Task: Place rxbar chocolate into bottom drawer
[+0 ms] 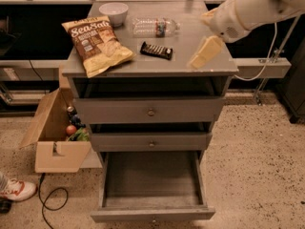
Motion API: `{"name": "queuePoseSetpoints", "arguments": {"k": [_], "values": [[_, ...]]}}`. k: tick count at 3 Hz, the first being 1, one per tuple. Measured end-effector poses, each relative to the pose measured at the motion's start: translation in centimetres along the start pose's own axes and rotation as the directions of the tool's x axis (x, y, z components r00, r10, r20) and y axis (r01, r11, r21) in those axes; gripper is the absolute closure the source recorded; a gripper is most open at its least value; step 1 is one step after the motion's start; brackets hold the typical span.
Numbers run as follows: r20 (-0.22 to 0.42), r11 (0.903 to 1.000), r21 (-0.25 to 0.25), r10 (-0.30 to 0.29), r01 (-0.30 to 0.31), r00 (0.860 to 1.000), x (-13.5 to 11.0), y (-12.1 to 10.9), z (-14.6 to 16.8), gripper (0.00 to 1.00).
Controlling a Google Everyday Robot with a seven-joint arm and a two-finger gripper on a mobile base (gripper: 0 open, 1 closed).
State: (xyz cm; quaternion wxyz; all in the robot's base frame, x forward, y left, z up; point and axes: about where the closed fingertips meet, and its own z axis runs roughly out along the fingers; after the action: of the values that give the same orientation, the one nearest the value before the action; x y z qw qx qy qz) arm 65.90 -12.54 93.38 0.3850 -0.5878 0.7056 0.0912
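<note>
The rxbar chocolate [156, 50], a small black bar, lies flat on the grey cabinet top [143, 67], near its middle. The bottom drawer [151, 181] is pulled out and shows a bare plank floor. My gripper [205, 52], with pale cream fingers, hangs over the right part of the cabinet top, to the right of the bar and apart from it. It holds nothing. The white arm comes in from the upper right.
A tan "Sea Salt" chip bag [95, 43] lies at the top's left, a white bowl [113, 11] and a clear plastic bottle [155, 26] at the back. An open cardboard box [56, 132] stands left of the cabinet. A shoe [16, 189] and cable lie on the floor.
</note>
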Motion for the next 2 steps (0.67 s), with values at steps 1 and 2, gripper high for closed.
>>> {"name": "queuePoseSetpoints", "arguments": {"k": [1, 2], "values": [[0.039, 0.9995, 0.003, 0.032, -0.032, 0.999, -1.0, -3.0, 4.2, 0.00], [0.061, 0.9981, -0.011, 0.061, -0.060, 0.996, -2.2, -5.2, 7.7, 0.00]]}}
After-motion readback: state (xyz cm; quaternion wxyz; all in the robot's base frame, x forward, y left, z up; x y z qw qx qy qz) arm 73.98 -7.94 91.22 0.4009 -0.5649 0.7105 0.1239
